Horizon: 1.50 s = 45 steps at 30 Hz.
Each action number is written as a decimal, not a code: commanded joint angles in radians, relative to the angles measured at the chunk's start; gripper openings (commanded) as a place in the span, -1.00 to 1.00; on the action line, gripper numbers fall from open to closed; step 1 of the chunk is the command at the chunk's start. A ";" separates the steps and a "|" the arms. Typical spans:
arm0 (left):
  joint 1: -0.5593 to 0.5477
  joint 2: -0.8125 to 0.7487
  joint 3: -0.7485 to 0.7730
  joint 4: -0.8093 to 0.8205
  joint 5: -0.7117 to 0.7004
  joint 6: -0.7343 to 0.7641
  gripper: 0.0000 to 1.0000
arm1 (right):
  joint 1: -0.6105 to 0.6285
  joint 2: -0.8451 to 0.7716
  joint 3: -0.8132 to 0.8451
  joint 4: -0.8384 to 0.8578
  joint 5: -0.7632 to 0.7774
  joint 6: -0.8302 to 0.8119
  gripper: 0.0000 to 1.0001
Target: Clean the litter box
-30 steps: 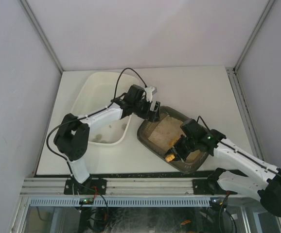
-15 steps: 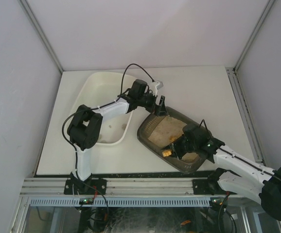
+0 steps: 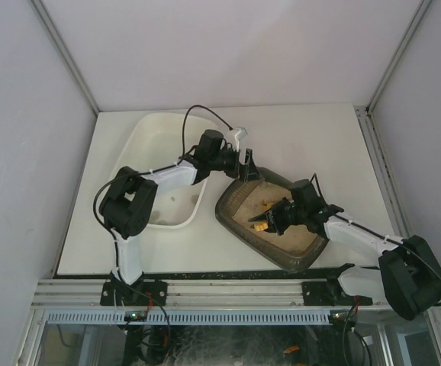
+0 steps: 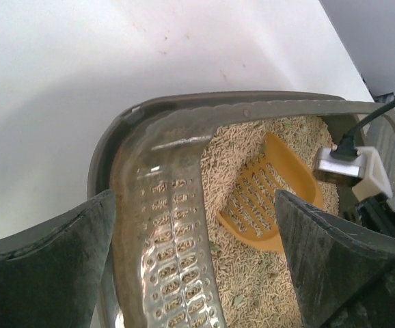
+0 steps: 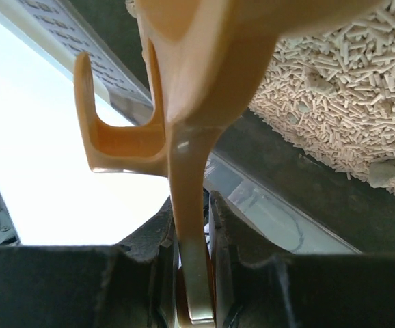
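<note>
Top: litter box (image 3: 228,216) seen on desk (image 3: 320,137), just right of white tub (image 3: 148,152). Left gripper (image 3: 249,174) placed at its far rim; right gripper (image 3: 276,221) over the litter.
Left wrist: jaws spread wide astride the rim.
Right wrist: jaws clamped on orange scoop (image 5: 184,102) handle.

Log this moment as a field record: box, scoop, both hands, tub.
litter box: on the table, pale pellet litter inside
scoop: orange, slotted, blade inside the box at the litter
right hand: shut on the scoop's handle
left hand: open, fingers straddling the box's wall
white tub: beside the box, to its left in the top view
</note>
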<state>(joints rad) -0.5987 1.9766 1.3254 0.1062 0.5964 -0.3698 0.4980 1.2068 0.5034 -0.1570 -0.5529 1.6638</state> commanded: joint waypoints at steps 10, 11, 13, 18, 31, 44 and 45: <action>-0.027 -0.155 -0.276 0.067 0.105 -0.178 0.99 | -0.250 0.080 0.182 -0.409 -0.140 -0.552 -1.00; -0.027 -0.154 -0.281 0.067 0.107 -0.178 0.99 | -0.263 0.099 0.210 -0.441 -0.142 -0.589 -1.00; -0.027 -0.151 -0.286 0.065 0.114 -0.176 0.99 | -0.284 0.139 0.268 -0.507 -0.141 -0.667 -1.00; -0.032 -0.125 -0.286 0.077 0.143 -0.202 0.99 | -0.307 0.250 0.405 -0.603 -0.138 -0.812 -1.00; -0.100 -0.093 -0.308 0.112 0.175 -0.243 0.99 | -0.302 0.418 0.543 -0.669 -0.188 -0.939 -1.00; -0.069 -0.135 -0.079 -0.125 0.117 -0.022 0.99 | -0.245 0.183 0.518 -0.955 -0.176 -0.941 -1.00; -0.063 -0.123 -0.044 -0.148 0.122 -0.016 0.99 | -0.243 0.169 0.518 -0.972 -0.170 -0.936 -1.00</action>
<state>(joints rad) -0.6296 1.8416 1.1469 0.1375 0.6136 -0.4385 0.2451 1.4490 1.0088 -1.0386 -0.7406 0.7395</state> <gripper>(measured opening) 0.996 0.177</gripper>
